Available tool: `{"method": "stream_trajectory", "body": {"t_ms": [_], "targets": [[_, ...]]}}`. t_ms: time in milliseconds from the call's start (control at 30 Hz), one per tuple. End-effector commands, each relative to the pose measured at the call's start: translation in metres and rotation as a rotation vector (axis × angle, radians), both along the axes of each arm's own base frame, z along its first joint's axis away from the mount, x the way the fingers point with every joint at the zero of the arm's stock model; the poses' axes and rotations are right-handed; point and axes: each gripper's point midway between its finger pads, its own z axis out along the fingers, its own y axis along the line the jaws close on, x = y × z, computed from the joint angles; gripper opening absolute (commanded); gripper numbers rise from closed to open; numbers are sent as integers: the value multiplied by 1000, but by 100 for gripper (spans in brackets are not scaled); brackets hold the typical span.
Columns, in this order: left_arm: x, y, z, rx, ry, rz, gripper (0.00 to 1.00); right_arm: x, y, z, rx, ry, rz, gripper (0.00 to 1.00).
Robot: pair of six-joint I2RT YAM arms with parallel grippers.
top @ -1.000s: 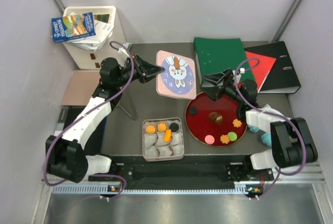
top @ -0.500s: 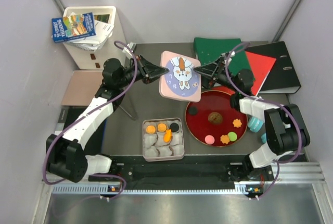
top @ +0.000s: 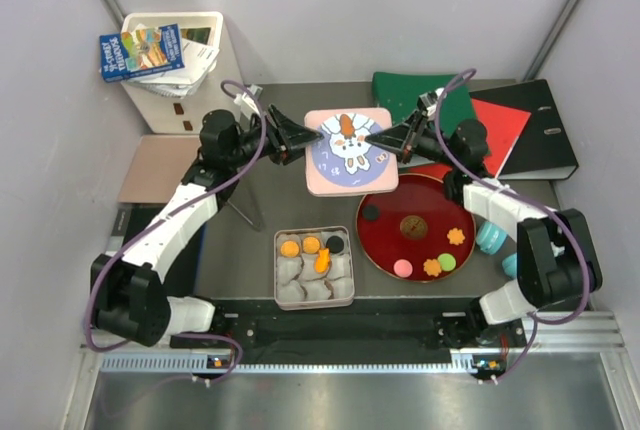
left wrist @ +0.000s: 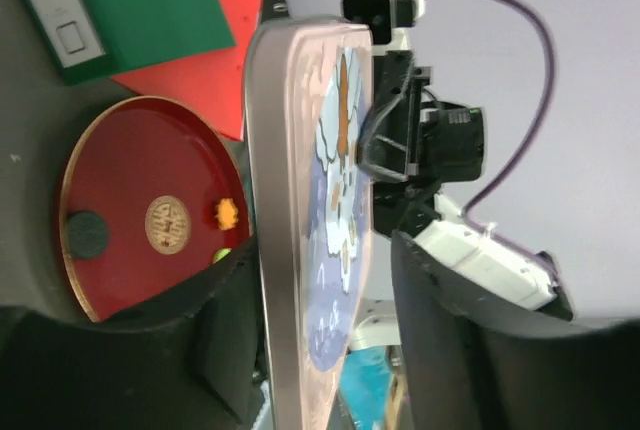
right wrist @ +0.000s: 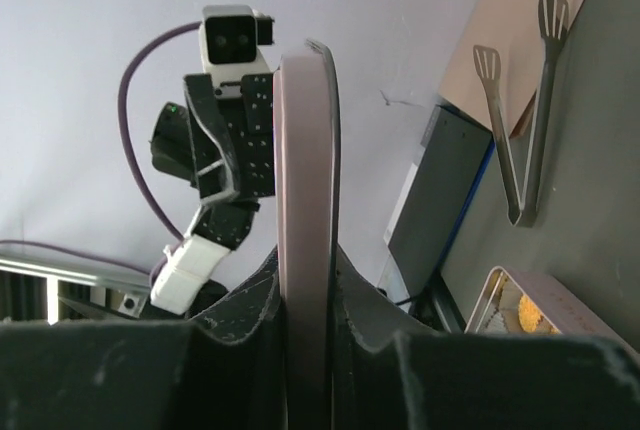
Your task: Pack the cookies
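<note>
Six cookies (top: 403,268) on red plate (top: 385,242) — black, brown, orange, pink, green — right gripper (top: 374,139) clamping lid (top: 350,165), left gripper (top: 316,134) jaws apart

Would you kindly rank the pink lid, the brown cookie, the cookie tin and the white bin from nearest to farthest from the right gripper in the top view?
1. pink lid, clamped at its right edge by the right gripper.
2. brown cookie, on the red plate, closer to the arm bases.
3. cookie tin, near edge, leftward.
4. white bin, far left corner.
</note>
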Motion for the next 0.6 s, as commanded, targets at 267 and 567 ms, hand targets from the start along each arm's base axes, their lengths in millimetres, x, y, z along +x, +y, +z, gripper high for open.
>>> {"method": "stream_trajectory", "body": {"t_ms": [267, 567], "targets": [[29, 83, -57, 487, 102, 397, 94, -42, -20, 43, -12, -145, 21, 0], [-13, 159, -115, 727, 346, 695, 77, -77, -14, -18, -55, -30, 47, 0]]}}
